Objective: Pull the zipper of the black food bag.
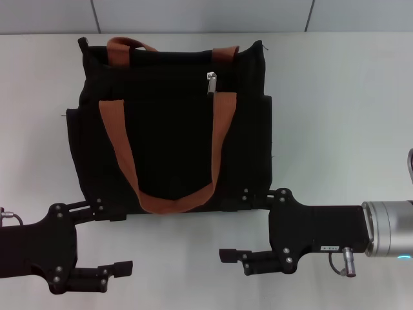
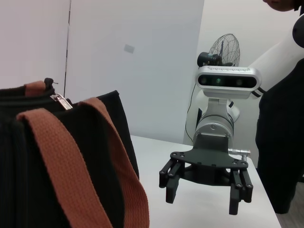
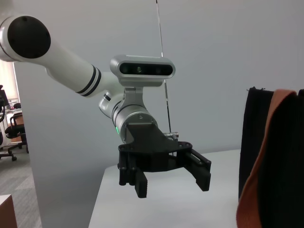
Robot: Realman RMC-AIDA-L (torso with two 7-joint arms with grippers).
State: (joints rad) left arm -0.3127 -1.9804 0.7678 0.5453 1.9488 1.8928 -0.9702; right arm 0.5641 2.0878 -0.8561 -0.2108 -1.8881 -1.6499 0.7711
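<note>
The black food bag [image 1: 171,135] lies on the white table with one orange-brown strap handle [image 1: 119,152] spread over its front and the other at the back. The silver zipper pull [image 1: 211,82] sits near the bag's far top edge, right of the middle; it also shows in the left wrist view [image 2: 61,101]. My left gripper [image 1: 126,239] is open and empty, just in front of the bag's near left corner. My right gripper [image 1: 232,226] is open and empty, in front of the near right corner. The left wrist view shows the right gripper [image 2: 202,202], and the right wrist view shows the left gripper [image 3: 172,186].
The white table [image 1: 342,116] extends to the right of the bag and ends at a grey wall behind it. A fan [image 2: 223,47] and a person in dark clothes [image 2: 280,142] stand beyond the table's end. Office chairs [image 3: 12,128] stand off the other end.
</note>
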